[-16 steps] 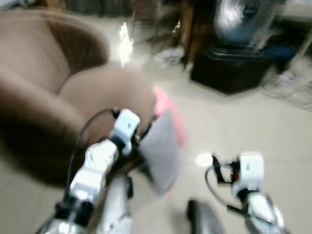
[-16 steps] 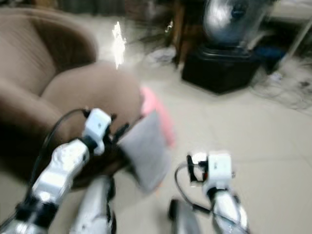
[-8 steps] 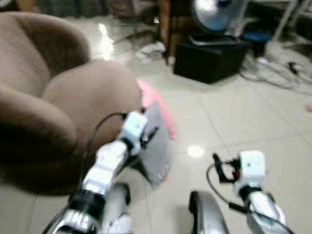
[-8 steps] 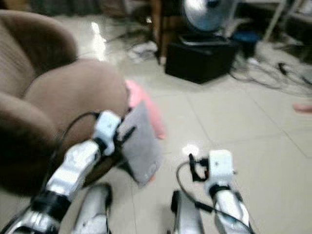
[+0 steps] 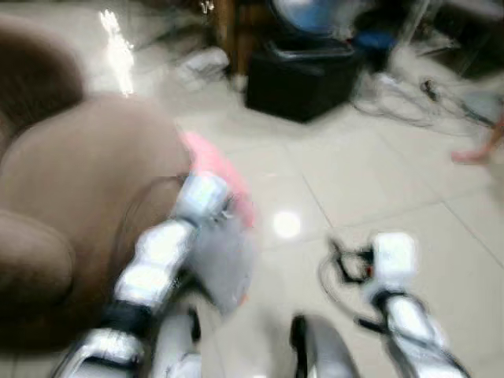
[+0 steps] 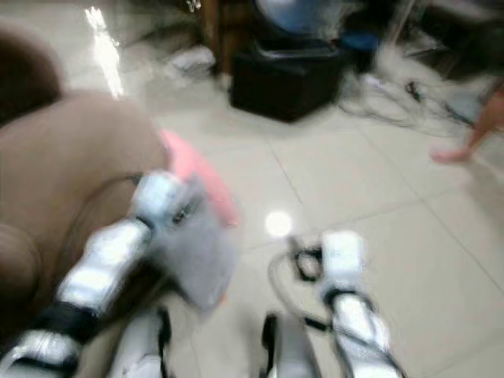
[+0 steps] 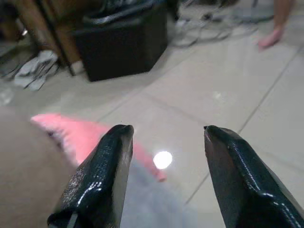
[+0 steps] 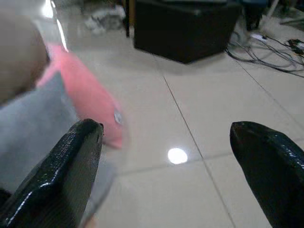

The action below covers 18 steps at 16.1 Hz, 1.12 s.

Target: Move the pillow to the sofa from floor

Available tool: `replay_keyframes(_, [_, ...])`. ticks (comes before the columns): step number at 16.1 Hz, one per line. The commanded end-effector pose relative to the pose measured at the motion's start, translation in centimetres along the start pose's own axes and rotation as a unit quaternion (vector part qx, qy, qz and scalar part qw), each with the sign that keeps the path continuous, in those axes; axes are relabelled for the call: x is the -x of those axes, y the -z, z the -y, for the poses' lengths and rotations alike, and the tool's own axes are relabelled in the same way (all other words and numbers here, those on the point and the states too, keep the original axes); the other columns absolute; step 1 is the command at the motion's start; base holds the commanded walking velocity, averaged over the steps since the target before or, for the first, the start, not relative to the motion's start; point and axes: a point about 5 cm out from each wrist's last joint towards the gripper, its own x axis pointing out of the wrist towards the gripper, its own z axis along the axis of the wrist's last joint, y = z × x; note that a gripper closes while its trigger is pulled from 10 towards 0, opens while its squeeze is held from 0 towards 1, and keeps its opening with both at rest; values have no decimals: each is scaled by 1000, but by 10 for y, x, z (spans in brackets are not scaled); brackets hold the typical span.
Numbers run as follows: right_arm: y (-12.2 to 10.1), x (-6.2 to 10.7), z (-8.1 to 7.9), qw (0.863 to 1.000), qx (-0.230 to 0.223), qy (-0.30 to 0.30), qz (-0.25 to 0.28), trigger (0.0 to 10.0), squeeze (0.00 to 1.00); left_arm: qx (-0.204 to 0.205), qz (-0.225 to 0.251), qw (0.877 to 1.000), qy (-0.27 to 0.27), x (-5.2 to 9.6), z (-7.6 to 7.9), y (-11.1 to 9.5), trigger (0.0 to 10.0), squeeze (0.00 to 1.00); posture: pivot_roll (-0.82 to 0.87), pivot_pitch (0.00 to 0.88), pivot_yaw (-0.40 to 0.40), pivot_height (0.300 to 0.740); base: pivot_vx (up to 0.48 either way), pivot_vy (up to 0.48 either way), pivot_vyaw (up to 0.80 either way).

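A grey pillow (image 5: 220,264) stands on edge on the tiled floor, leaning against the front of the brown sofa (image 5: 87,181). A pink pillow (image 5: 209,161) is wedged just behind it. My left gripper (image 7: 167,130) is open, hovering right over the grey pillow (image 7: 152,204) with the pink pillow (image 7: 80,135) beyond its fingertips. My right gripper (image 8: 166,127) is open wide, held low over bare floor to the right of both pillows (image 8: 85,95). The head views are blurred.
A black box (image 5: 303,75) with a fan on it stands on the floor ahead. Cables (image 5: 409,94) trail to its right and light clutter (image 5: 201,63) lies to its left. A person's foot (image 5: 472,153) is at the right edge. Open tiles lie between.
The whole picture has shifted, so the camera moved: the sofa sits further left and the foot has come into view. My left gripper stays by the grey pillow.
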Motion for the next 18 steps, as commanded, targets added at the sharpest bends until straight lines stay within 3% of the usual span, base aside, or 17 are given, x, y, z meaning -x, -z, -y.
replay_keyframes(1, [10, 6, 15, 999, 18, 25, -24, 10000, 0, -2, 17, 999, 34, -10, 22, -9, 10000, 0, -65, 77, -19, 565, 360, 0, 0])
replay_keyframes(9, [10, 4, 13, 999, 19, 19, -22, 10000, 0, -14, 0, 1000, 18, -15, 18, -5, 10000, 0, -63, 59, -12, 565, 349, 0, 0])
replay_keyframes(11, [11, 3, 11, 999, 19, 8, -25, 10000, 0, -16, -23, 1000, 4, -15, 12, 2, 10000, 0, -60, 59, -15, 565, 0, 0, 0])
replay_keyframes(12, [13, 2, 5, 998, 43, -19, -32, 10000, 0, -27, -49, 998, -3, -13, 7, 12, 10000, 0, -59, 63, -17, 565, 0, 0, 413])
replay_keyframes(14, [15, 2, -1, 996, 59, -52, -43, 10000, 0, -68, -104, 992, -5, -9, -2, 30, 10000, 0, -61, 76, -26, 565, 0, 0, 800])
replay_keyframes(18, [20, 4, -2, 992, 74, -78, -61, 10000, 0, -86, -171, 981, 7, -10, -5, 46, 10000, 0, -59, 91, -44, 565, 0, 0, 800])
